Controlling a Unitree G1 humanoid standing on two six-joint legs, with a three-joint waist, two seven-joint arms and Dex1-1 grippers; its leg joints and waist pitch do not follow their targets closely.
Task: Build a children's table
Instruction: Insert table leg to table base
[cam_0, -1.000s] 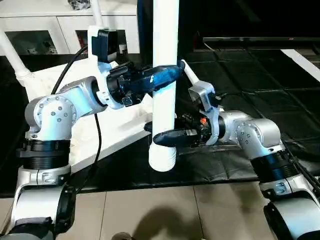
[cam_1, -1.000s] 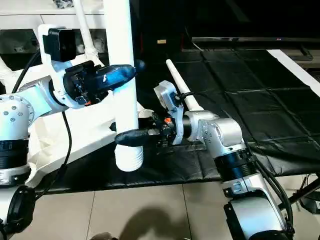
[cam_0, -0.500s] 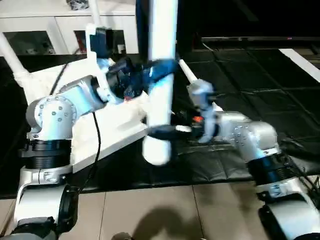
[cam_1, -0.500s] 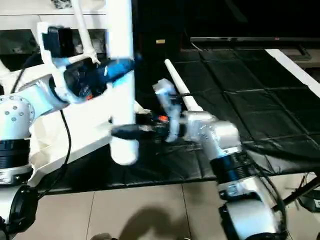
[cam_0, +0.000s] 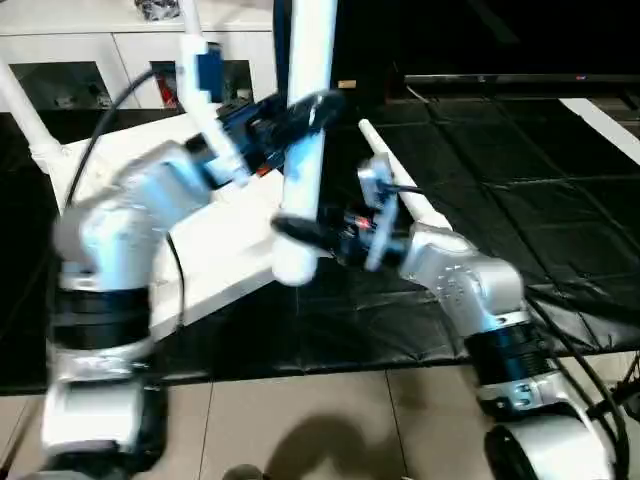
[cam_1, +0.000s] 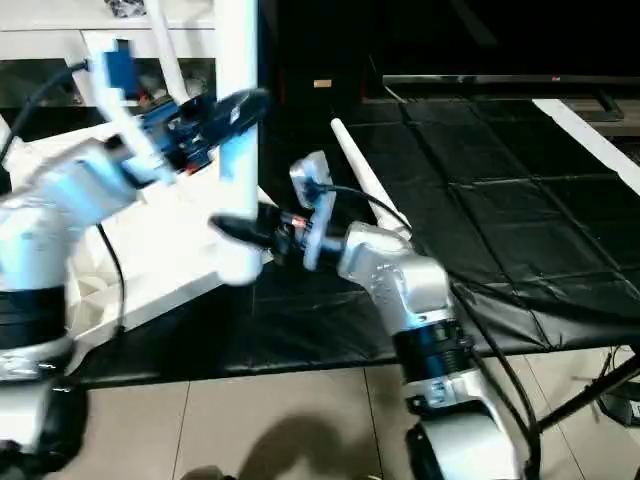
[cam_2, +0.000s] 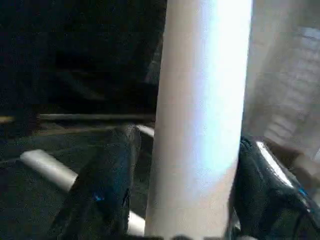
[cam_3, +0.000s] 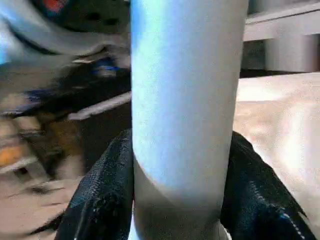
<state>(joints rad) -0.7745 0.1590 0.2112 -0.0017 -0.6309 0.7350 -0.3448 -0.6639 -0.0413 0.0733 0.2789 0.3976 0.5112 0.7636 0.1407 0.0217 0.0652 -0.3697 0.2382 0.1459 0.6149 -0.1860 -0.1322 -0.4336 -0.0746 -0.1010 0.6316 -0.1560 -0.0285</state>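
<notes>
The white table top (cam_0: 215, 235) lies underside up on the left. A white tube leg (cam_0: 305, 170) stands almost upright over its near right corner, lower end just above the top's edge. My right gripper (cam_0: 295, 232) is shut on the leg near that lower end; both black fingers (cam_3: 100, 200) press against the tube (cam_3: 185, 100). Higher up, my left gripper (cam_0: 305, 110) straddles the leg (cam_2: 200, 125). It is open, with a dark gap between one finger (cam_2: 105, 190) and the tube.
Another white leg (cam_0: 400, 185) lies on the black mat (cam_0: 490, 190) behind my right arm. Two legs (cam_0: 25, 110) (cam_0: 190, 20) rise from the top's far corners. A white glass-door cabinet (cam_0: 90, 60) stands behind. Pale floor tiles (cam_0: 300, 420) run in front.
Both arms have carried the leg left and away, from over the mat to over the table top's corner. The left jaws have loosened from the tube.
</notes>
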